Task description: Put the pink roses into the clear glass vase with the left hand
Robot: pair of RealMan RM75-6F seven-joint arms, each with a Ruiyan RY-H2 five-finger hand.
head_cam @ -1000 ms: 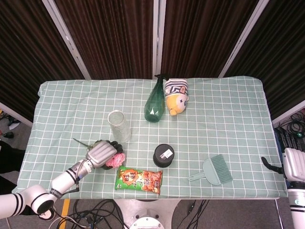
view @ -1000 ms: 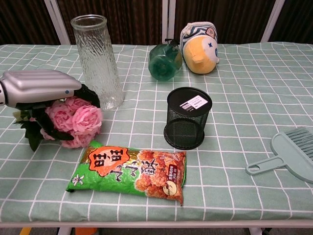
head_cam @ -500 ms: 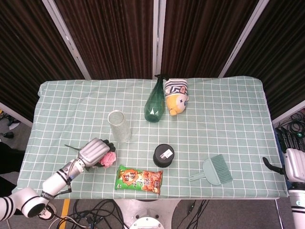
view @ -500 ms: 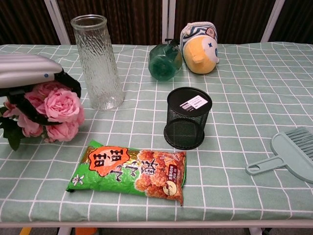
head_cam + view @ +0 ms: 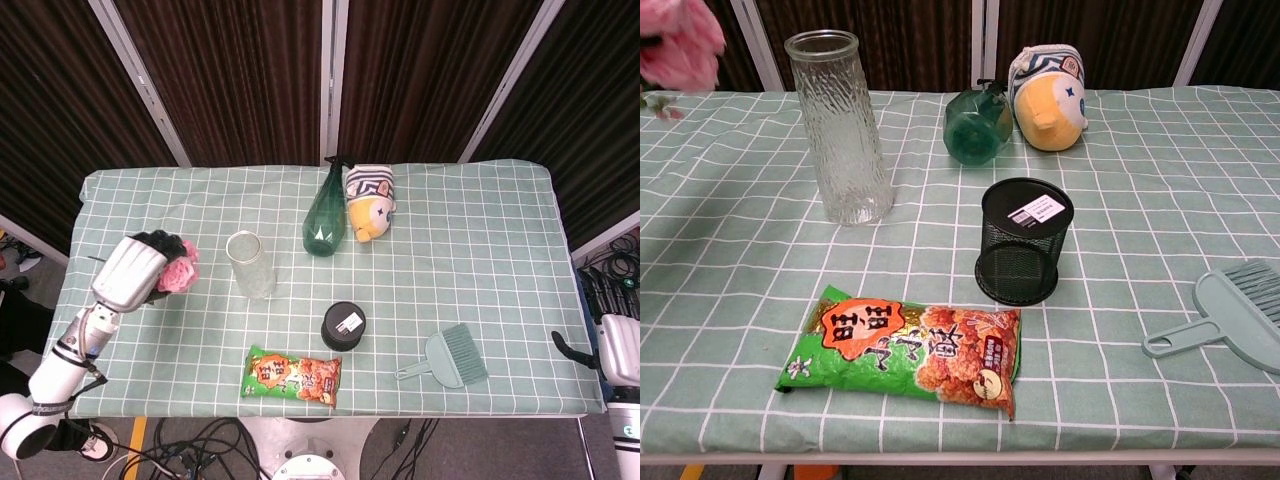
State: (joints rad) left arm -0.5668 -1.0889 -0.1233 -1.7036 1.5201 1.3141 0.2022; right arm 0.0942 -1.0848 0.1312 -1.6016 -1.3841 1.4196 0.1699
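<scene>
Head view: left robot hand (image 5: 132, 270) now raised off the surface (image 5: 480, 230) at the left side, gripping the pink roses (image 5: 178, 273), blooms poking out toward the vase (image 5: 250, 263). Lifted and carried farther back and to the left compared with half a second ago, when hand and flowers sat low by the snack bag (image 5: 293, 376). Grasp done, then; judged next step a swing right to bring the stems above the vase mouth and lower them in. Vase upright, just right of the roses, not touching them. Right robot hand (image 5: 620, 350) parked off the right edge of the surface, open.

Chest view: only the roses (image 5: 680, 40) visible, at the top left corner, above the surface (image 5: 1160, 180) and left of the vase (image 5: 838, 125); left robot hand out of frame here. Vase tall and narrow-mouthed, so probably a careful vertical entry needed, and a knock could tip it. Elsewhere: snack bag (image 5: 905, 350) near, black mesh cup (image 5: 1025, 240) in the middle, green bottle (image 5: 978, 125) lying far back beside a plush toy (image 5: 1048, 95), small brush (image 5: 1230, 310) at right. None of these between roses and vase.
</scene>
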